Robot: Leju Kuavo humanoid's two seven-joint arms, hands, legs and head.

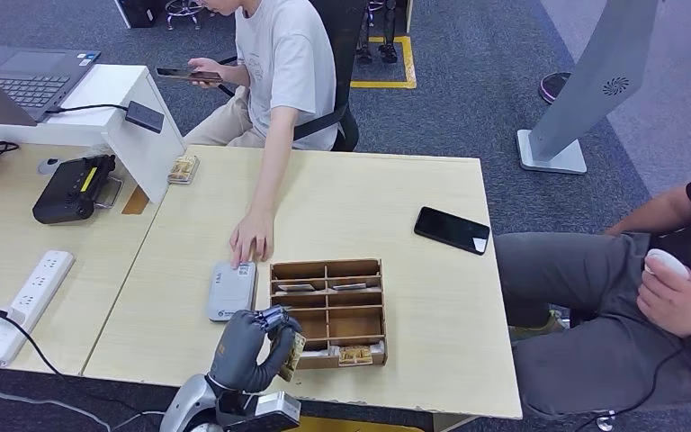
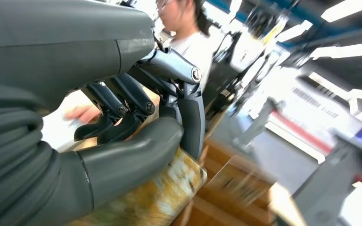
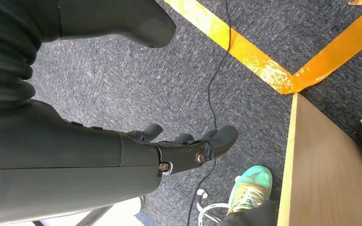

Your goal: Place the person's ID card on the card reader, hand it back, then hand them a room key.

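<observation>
Wooden tray [image 1: 327, 270], one left hand [image 1: 254, 347]

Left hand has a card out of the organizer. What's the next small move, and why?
Probably carry the room key card forward toward the person's hand. The left hand already grips it above the wooden organizer, and the person's hand rests at the card reader.

text: none legible | labels: none legible | brands: none | numbers: none | signs: none
</observation>
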